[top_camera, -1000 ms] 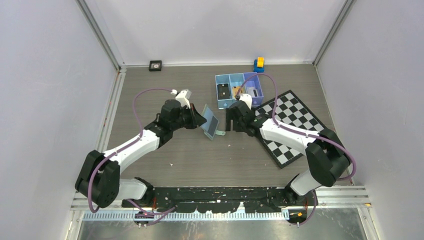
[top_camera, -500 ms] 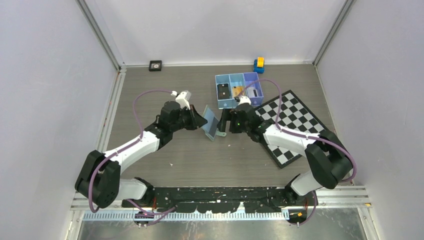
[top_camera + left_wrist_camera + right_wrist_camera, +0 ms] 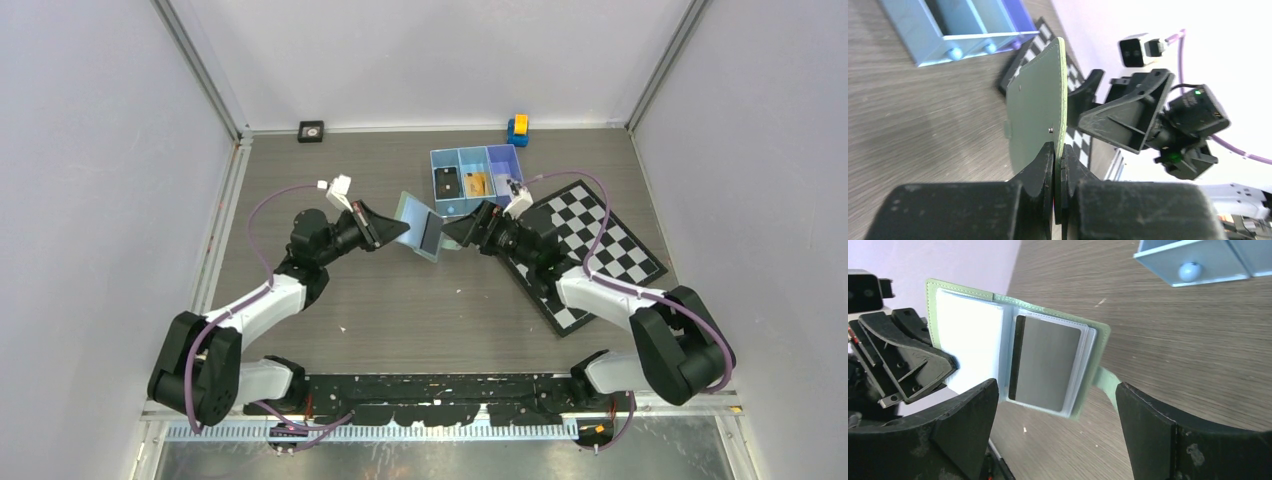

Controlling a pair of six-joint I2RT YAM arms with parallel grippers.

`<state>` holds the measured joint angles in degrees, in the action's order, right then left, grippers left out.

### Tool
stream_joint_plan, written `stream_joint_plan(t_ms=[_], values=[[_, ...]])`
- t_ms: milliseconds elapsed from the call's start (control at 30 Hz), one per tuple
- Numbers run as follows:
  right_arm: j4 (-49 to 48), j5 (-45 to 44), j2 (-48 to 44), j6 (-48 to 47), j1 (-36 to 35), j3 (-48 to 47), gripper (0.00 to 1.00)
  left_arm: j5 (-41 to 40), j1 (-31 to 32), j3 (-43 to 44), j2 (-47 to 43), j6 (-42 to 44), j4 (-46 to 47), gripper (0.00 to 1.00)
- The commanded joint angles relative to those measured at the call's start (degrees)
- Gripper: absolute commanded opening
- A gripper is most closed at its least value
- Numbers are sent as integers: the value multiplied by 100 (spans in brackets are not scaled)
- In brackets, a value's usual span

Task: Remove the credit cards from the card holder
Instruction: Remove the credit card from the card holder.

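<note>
Left fingers (image 3: 1040, 167) pinched shut on one edge of the card holder (image 3: 1035, 110), presenting it open; right fingers (image 3: 960, 427) spread wide, empty, facing its grey card (image 3: 1048, 365); I judge that card thin, stiff, slick: pinch its free edge

Tray (image 3: 446, 160) behind card holder (image 3: 420, 227)

Sage-green card holder (image 3: 1033, 115), blue tray (image 3: 918, 37), black-white checkerboard (image 3: 600, 240).
</note>
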<state>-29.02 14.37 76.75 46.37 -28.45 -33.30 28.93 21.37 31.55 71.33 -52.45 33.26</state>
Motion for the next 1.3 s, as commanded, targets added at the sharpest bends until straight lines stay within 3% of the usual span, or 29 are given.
stream_joint_plan(t_ms=[0,300,667,967,1067,1267], values=[[-1111,452,61,382,-10,150,92,570,-9,-17,-148,-513,1360,0],[-2426,827,334,870,141,480,92,717,-18,-45,-334,-871,1729,0],[-3322,1051,515,1220,378,729,92,1044,-18,80,-298,-1159,2056,0],[-5070,1802,1109,2005,384,675,92,1287,-18,143,-24,-1399,2541,0],[-5270,1915,1207,2160,384,626,79,1286,-18,156,105,-1391,2568,0],[-5284,1928,1009,2102,386,684,29,934,-27,160,-85,-694,1588,0]])
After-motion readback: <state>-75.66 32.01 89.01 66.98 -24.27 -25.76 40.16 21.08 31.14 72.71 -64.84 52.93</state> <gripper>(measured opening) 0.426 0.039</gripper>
